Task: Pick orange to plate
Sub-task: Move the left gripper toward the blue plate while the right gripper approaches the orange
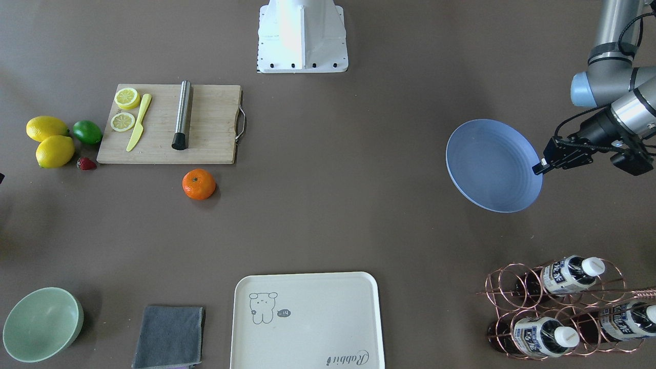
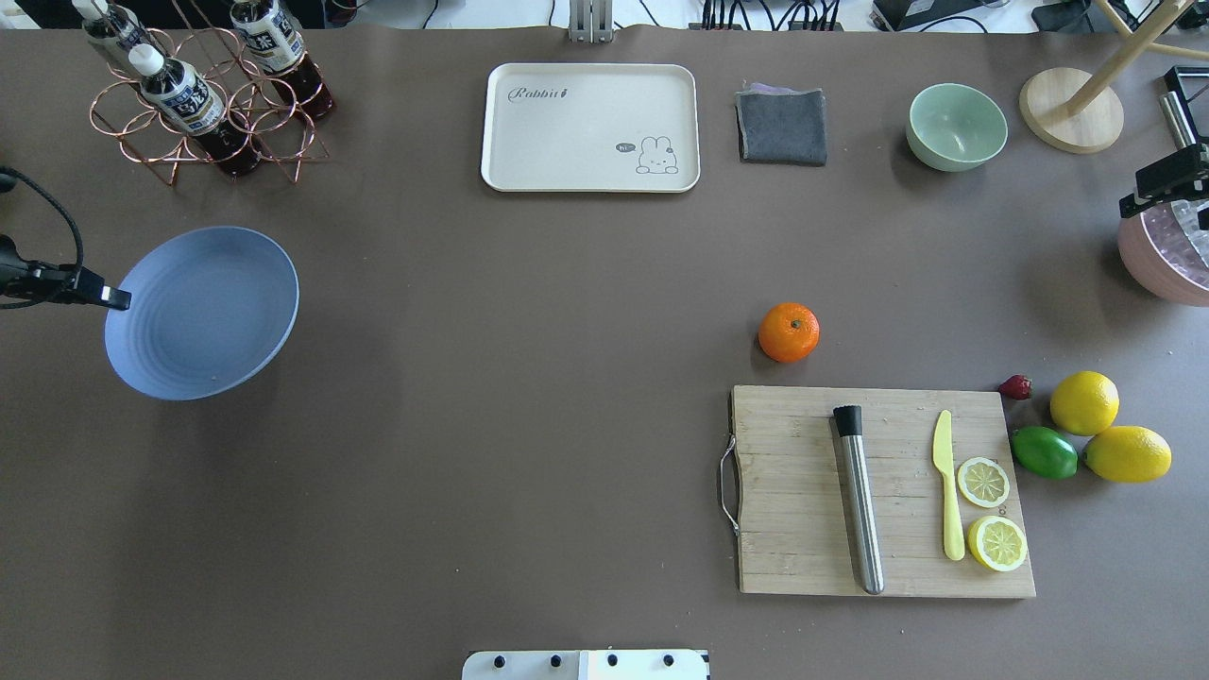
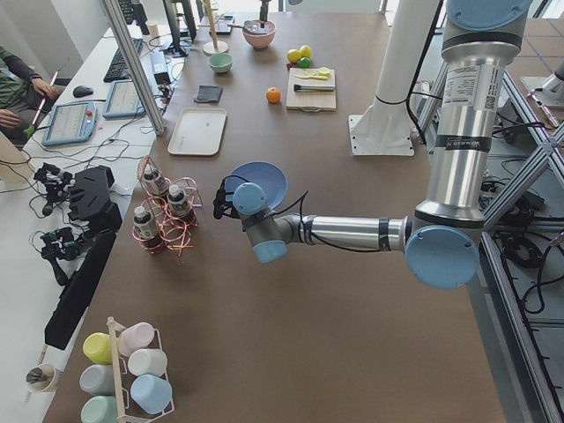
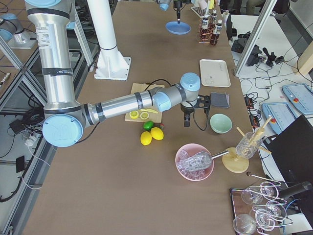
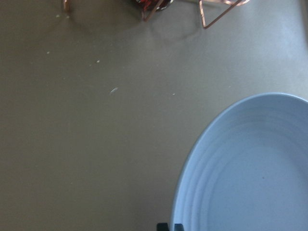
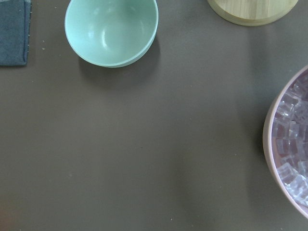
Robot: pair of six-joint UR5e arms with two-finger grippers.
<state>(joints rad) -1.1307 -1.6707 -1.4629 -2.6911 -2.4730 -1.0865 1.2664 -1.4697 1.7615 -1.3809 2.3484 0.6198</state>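
The orange (image 1: 199, 184) rests on the brown table just off the cutting board's (image 1: 169, 124) edge; the overhead view shows this orange (image 2: 789, 331) right of centre. Far from it, on the table's other side, the periwinkle plate (image 1: 492, 165) hangs tilted above the surface. My left gripper (image 1: 539, 167) is shut on the plate's rim, and in the overhead view the gripper (image 2: 118, 300) pinches the plate (image 2: 203, 312) at its left edge. My right gripper (image 4: 186, 120) hangs over bare table near the pale green bowl (image 6: 111, 31); its fingers are too small to judge.
Two lemons (image 2: 1105, 430), a lime (image 2: 1044, 452) and a strawberry lie right of the board, which holds a metal rod, a yellow knife and lemon slices. A cream tray (image 2: 590, 127), grey cloth (image 2: 781, 125), copper bottle rack (image 2: 203, 94) and pink ice bowl (image 2: 1166, 255) line the edges.
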